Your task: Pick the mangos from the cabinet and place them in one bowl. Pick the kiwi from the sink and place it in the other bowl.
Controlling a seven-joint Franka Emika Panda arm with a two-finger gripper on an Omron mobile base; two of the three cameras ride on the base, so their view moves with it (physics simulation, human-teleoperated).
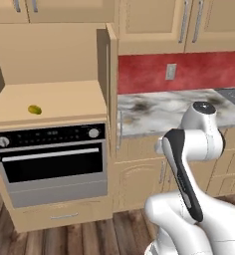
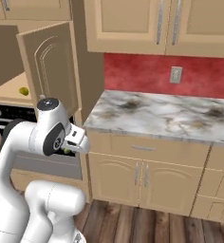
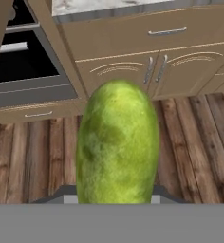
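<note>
It was a home kitchen: a built-in oven at left, tan cabinets along the top, a marble counter mid-frame, red backsplash behind.

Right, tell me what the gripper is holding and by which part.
The gripper holds the green mango by its lower end; the exact contact of the fingers is hidden behind the fruit.

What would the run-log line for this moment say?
hand: shut on green mango | held over wood floor, facing lower cabinets | other mango: on open cabinet shelf above oven
</note>
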